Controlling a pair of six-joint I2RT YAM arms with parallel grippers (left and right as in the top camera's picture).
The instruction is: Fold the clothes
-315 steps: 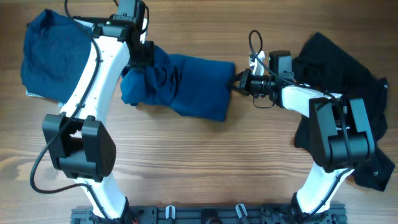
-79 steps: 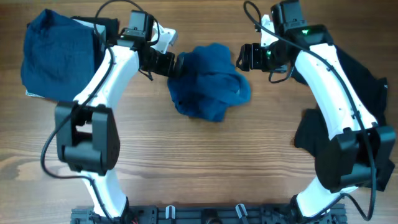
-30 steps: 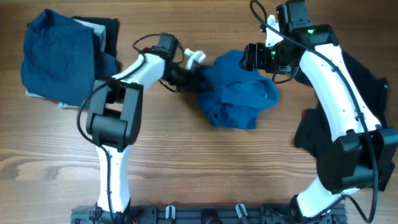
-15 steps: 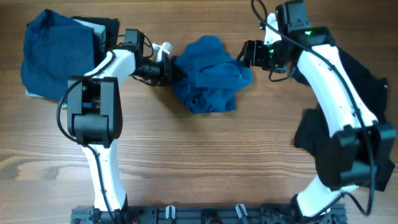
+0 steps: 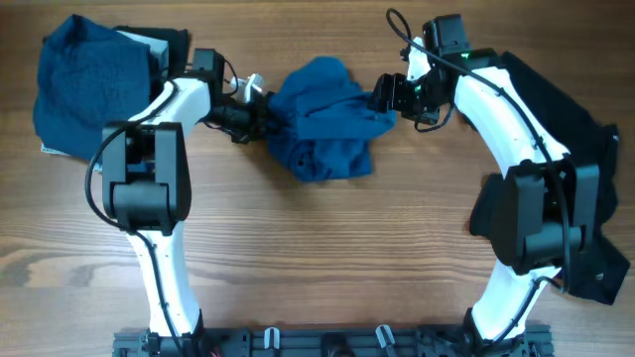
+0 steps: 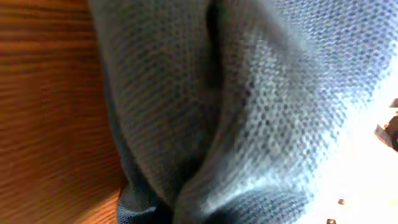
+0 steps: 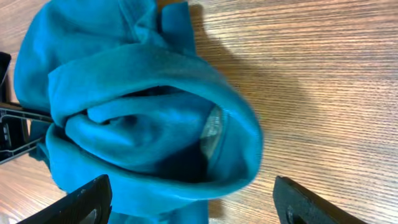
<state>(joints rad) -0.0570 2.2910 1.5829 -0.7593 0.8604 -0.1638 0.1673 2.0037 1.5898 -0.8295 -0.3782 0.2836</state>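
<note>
Up at the far middle of the light wooden table, the crumpled medium-blue knit shirt is sitting in a heap between both arms. Overhead is showing the left gripper buried in the heap's left edge, jaws pinched together on the cloth. The left wrist view is only giving a blurry knit close-up and a strip of wood, no fingers. The right wrist view is showing a rolled opening with a pale tag inside. It's also showing the right gripper with jaws standing wide apart. The heap's too bunched for a clear long axis, though its top fold is stretching left-right. A dark-blue garment pile is lying far left, black garments far right.
</note>
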